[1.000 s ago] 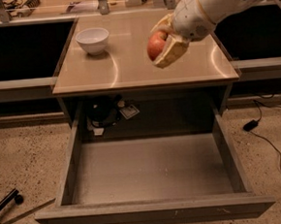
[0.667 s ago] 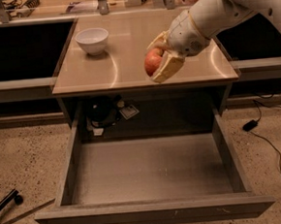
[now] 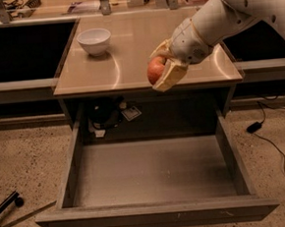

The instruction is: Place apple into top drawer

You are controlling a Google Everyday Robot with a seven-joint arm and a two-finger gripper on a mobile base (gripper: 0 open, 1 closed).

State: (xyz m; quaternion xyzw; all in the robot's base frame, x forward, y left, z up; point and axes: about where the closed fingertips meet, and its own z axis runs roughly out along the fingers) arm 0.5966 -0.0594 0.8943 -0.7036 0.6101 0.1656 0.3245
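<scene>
The red-orange apple is held between the cream fingers of my gripper, which is shut on it. The white arm comes in from the upper right. The gripper and apple hang over the front edge of the tan tabletop, above the back of the top drawer. The drawer is pulled fully open below the table; its flat grey floor is bare.
A white bowl stands at the tabletop's back left. Dark objects and a small card lie under the table behind the drawer. Cables and a plug lie on the speckled floor at right. Dark counters flank the table.
The gripper with the apple has moved toward the front and lower, from over the tabletop's middle right to its front edge above the open drawer.
</scene>
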